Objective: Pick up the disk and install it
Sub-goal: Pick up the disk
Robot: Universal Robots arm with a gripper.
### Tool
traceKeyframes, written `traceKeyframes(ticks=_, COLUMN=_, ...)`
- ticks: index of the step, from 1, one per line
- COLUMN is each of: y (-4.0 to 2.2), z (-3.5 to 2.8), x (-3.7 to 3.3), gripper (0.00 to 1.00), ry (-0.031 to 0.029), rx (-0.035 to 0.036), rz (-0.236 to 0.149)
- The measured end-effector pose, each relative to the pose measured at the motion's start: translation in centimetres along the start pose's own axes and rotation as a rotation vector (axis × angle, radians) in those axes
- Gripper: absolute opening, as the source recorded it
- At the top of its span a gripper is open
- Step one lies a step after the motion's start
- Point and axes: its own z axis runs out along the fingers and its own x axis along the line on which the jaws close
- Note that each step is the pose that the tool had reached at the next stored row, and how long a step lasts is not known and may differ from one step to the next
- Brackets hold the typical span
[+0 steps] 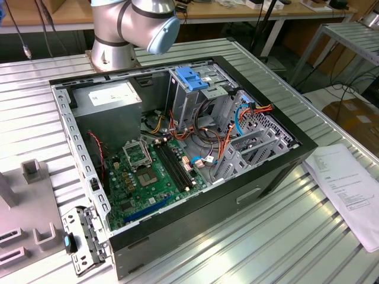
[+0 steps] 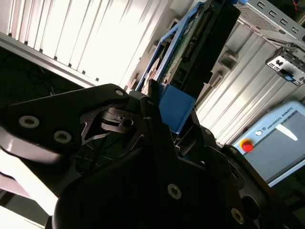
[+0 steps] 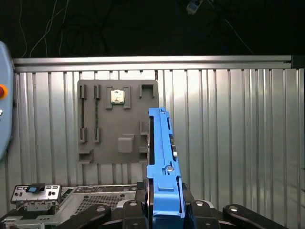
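**Disk held on edge in the end effector**

The disk (image 3: 161,157) is clamped between the fingers of the end effector (image 3: 164,212). It stands edge-on, with its long axis running straight out from them. Beyond it a grey fixture plate (image 3: 116,121) lies on the ribbed desk (image 3: 238,143), and the disk seems to hang apart from both. The open computer case (image 1: 177,154) stands nearby.

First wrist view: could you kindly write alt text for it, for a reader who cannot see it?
The end effector grips the disk, seen edge-on in its light-blue rails, with a ribbed metal table behind it. On that table lies a grey fixture plate holding a small square chip.
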Motion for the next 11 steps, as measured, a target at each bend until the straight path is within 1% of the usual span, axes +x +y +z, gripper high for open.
traceKeyframes(ticks=3, y=-0.90, z=0.02, x=-0.03, gripper=0.37, ry=-0.0001, rx=0.0002, rz=0.000)
traceKeyframes(ticks=6, y=-2.57, z=0.03, x=-0.08, gripper=0.37, ry=-0.0001, rx=0.0002, rz=0.000)
traceKeyframes(ticks=7, y=-2.96, z=0.04, x=-0.09, gripper=0.37, ry=-0.0001, rx=0.0002, rz=0.000)
traceKeyframes(ticks=10, y=-3.83, z=0.04, x=-0.12, gripper=0.37, ry=-0.0001, rx=0.0001, rz=0.000)
traceKeyframes(ticks=11, y=-4.21, z=0.05, x=-0.13, gripper=0.37, ry=-0.0001, rx=0.0001, rz=0.000)
